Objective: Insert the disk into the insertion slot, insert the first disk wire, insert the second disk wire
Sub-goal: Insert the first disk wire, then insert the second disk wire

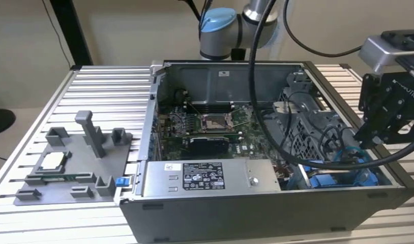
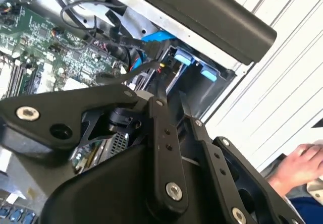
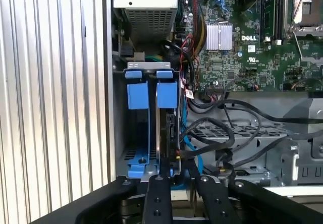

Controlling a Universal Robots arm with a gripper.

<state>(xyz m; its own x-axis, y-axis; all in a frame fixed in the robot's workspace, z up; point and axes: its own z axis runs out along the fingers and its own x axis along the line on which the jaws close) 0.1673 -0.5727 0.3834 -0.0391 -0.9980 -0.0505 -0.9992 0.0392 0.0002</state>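
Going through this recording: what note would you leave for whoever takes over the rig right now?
Gripper: down at the corner drive bay, right at the edge of the disk; it holds nothing.
The disk stands on edge beside the blue frame rails, apparently seated in its slot.
Black cables loop beside the bay; plugged or not is unclear.
Done: disk insertion, seemingly. Left: both wires unconfirmed.
A person's hand is near the table in the second wrist view.
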